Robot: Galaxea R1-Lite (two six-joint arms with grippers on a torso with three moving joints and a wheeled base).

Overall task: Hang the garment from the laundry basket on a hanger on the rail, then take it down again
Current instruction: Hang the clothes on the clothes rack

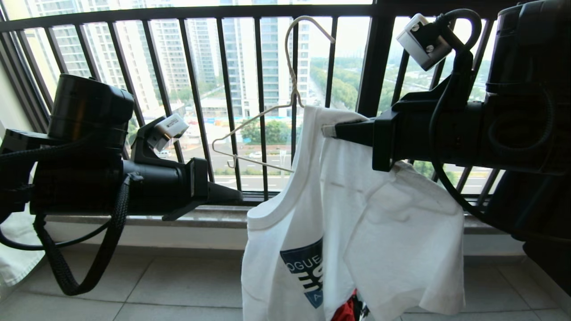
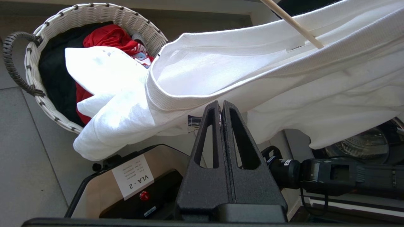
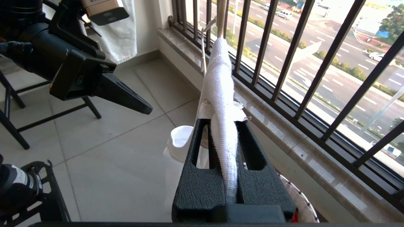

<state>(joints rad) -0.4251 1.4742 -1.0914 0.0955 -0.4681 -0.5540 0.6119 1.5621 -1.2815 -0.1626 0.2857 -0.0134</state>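
The white garment [image 1: 357,214] with its dark blue emblem [image 1: 305,272] hangs in front of the window bars. My right gripper [image 1: 328,130] is shut on its ribbed collar edge [image 3: 219,78], pinched between the fingers of the right gripper [image 3: 221,121]. The cream wire hanger [image 1: 292,67] has one arm inside the garment, the other arm bare, and its hook free in the air. My left gripper [image 1: 236,195] is shut with nothing seen in it, its tips just left of the garment; in its own view the garment lies beyond the fingers. The laundry basket [image 2: 94,12] stands below. The rail is out of view.
The black barred railing [image 1: 200,89] and a stone sill [image 1: 134,218] run behind the garment. Red and black clothes [image 2: 104,37] lie in the basket. A white cloth [image 1: 13,254] hangs at the far left. A black stand [image 3: 12,126] is on the tiled floor.
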